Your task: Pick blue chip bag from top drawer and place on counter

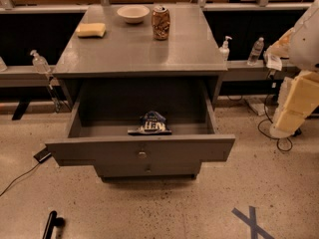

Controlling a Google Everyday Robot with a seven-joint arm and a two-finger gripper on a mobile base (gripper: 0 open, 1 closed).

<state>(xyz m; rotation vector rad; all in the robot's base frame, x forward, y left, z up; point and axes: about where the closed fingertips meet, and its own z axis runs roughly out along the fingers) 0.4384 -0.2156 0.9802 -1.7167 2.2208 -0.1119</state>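
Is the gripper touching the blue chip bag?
Apart. Camera view shows the blue chip bag lying alone in the top drawer; gripper and arm at right edge.

Glossy metal counter (134, 49), crinkled blue chip bag (151, 124)

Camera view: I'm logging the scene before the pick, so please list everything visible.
blue chip bag: one, dark blue, inside open top drawer
counter: one, grey, cabinet top
sponge: one, yellow, counter back left
bowl: one, cream, counter back
can: one, brown, beside bowl
bottles: three, clear, side ledges
tape cross: one, blue, floor right
black object: one, floor lower left
robot arm: one, white and yellow, right edge
gripper: one, open, right edge
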